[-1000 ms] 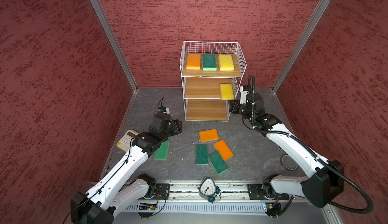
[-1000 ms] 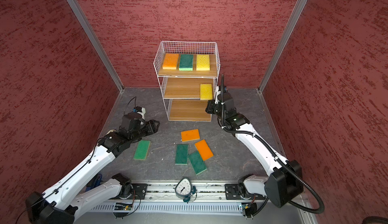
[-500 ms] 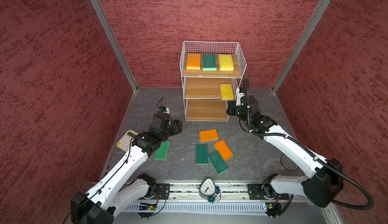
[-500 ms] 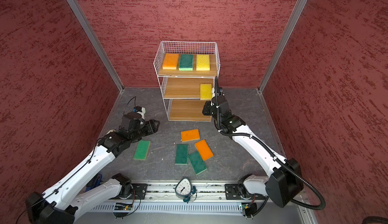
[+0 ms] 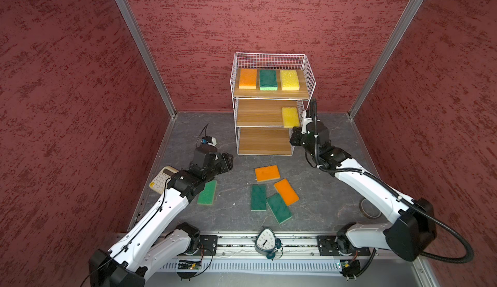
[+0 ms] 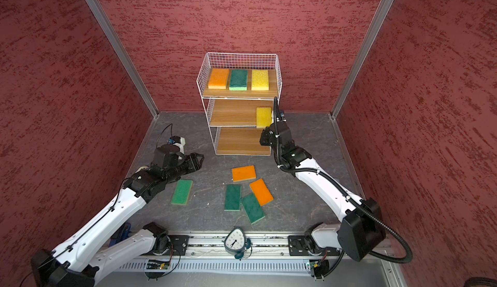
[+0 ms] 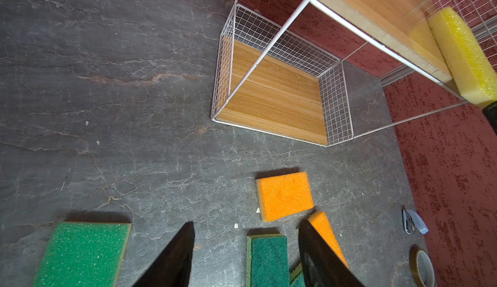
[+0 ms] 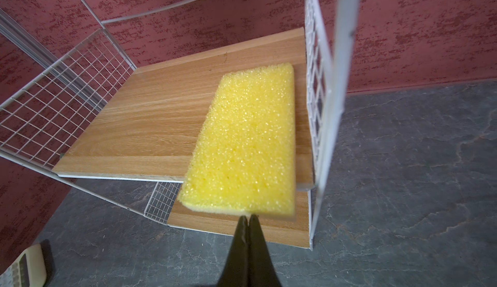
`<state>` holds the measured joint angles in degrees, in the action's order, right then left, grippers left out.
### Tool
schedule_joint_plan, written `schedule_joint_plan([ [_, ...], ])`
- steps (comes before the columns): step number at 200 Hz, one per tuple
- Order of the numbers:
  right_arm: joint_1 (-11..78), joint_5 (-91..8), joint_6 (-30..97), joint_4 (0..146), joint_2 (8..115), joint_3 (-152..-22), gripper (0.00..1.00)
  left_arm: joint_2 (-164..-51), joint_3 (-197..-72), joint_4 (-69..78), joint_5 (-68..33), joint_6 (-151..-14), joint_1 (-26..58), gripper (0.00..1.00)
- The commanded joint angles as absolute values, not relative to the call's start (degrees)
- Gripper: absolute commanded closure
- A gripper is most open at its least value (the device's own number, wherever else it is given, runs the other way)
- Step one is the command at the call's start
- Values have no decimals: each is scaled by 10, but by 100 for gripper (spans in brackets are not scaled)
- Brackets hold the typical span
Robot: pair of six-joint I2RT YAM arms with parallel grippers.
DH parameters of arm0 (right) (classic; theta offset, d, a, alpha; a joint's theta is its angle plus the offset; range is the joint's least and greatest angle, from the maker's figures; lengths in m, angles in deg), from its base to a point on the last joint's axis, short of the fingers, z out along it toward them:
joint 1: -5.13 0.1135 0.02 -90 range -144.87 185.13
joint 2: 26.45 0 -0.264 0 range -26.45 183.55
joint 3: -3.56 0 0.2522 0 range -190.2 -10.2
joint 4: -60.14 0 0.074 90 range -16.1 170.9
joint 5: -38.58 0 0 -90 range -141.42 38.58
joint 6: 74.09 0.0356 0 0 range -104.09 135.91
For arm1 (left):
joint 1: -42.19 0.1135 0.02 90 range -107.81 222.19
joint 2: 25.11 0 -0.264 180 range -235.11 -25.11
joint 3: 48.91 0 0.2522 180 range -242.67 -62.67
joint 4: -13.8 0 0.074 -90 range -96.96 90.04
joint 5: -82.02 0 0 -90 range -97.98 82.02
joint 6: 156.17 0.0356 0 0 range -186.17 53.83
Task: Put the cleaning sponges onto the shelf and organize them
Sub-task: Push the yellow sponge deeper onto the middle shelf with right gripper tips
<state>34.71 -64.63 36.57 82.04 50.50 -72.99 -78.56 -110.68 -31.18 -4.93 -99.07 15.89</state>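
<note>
The shelf [image 5: 258, 113] [image 6: 231, 113] stands at the back. Its top tier holds an orange sponge [image 5: 248, 79], a green sponge [image 5: 268, 80] and a yellow sponge [image 5: 289, 79]. Another yellow sponge [image 5: 290, 116] [image 8: 244, 140] lies at the middle tier's right end, overhanging the front edge. My right gripper [image 5: 293, 132] [image 8: 247, 216] is shut, its tips against that sponge's near edge. On the floor lie two orange sponges [image 5: 267, 173] [image 5: 286, 191] and three green ones [image 5: 207, 192] [image 5: 258, 197] [image 5: 279, 208]. My left gripper [image 5: 227, 164] [image 7: 246, 222] hovers open and empty above the floor.
A cream calculator [image 5: 161, 180] lies under the left arm by the left wall. A tape roll [image 5: 370, 209] sits under the right arm. A small clock [image 5: 266, 242] stands on the front rail. Red walls close in three sides.
My right gripper has turned a little, its tips staying close to the yellow sponge's front edge. The left arm has not moved.
</note>
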Motion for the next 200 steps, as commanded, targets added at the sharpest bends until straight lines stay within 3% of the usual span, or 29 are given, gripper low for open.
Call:
schedule_joint_plan([
  [1, 349, -665, 354, 789, 508, -736, 100, -775, -1107, -305, -46, -987, 164, 38],
  [200, 350, -678, 330, 741, 543, -757, 100, -782, -1098, -293, -55, -988, 167, 38],
])
